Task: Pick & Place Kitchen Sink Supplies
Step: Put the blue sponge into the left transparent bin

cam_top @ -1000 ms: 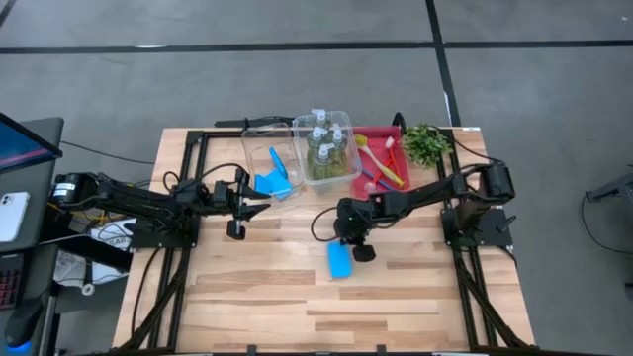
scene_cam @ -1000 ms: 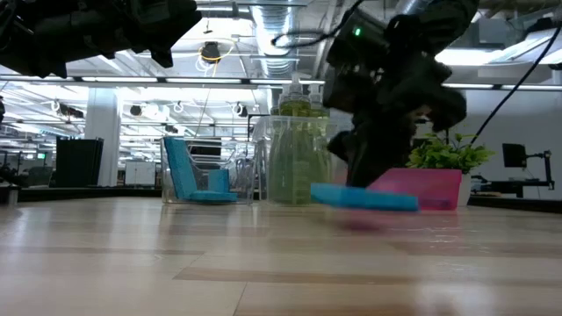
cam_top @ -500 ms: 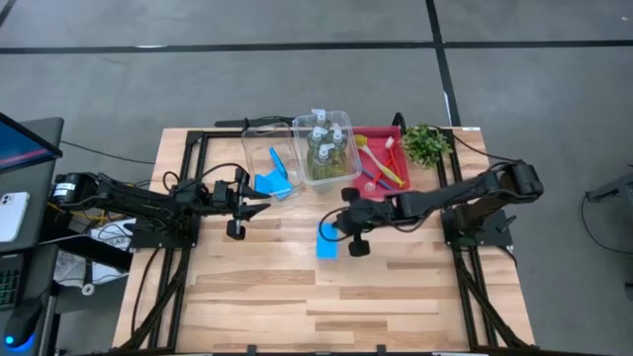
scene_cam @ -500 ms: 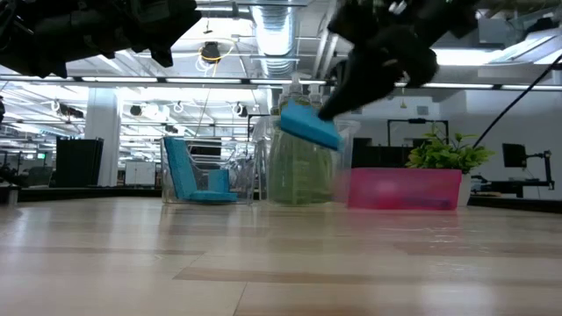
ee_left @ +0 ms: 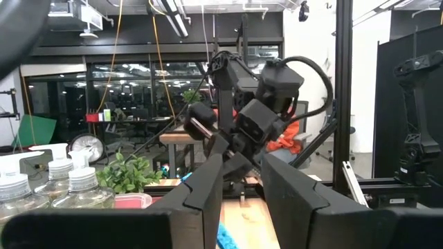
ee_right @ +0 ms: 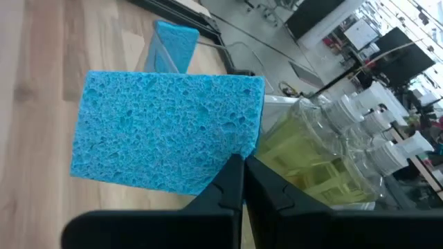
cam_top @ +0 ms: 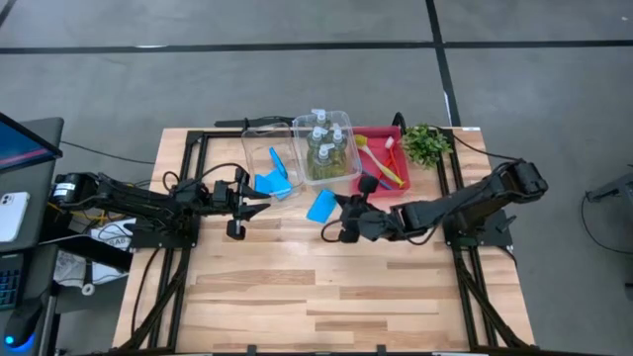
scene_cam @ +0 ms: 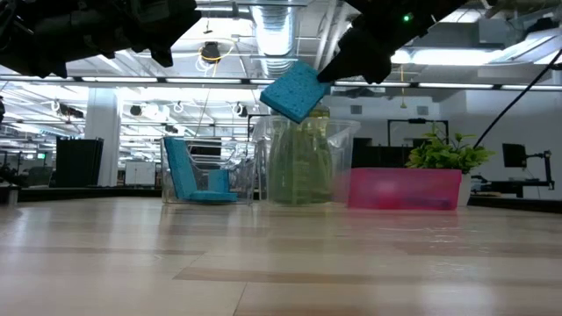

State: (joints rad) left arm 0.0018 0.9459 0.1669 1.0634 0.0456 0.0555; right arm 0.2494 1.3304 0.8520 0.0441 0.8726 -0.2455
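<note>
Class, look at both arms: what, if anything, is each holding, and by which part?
The right gripper pinches a blue sponge by one edge, lifted clear of the table. The left gripper holds nothing.

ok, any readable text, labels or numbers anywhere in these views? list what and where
None readable in any view.
Bottles: no label visible; the wrist views show only white caps.
Sponge in the right end effector: plain blue, no print.
Phone and screen off the table's left: too small to read.
Room signs behind: blurred.
</note>
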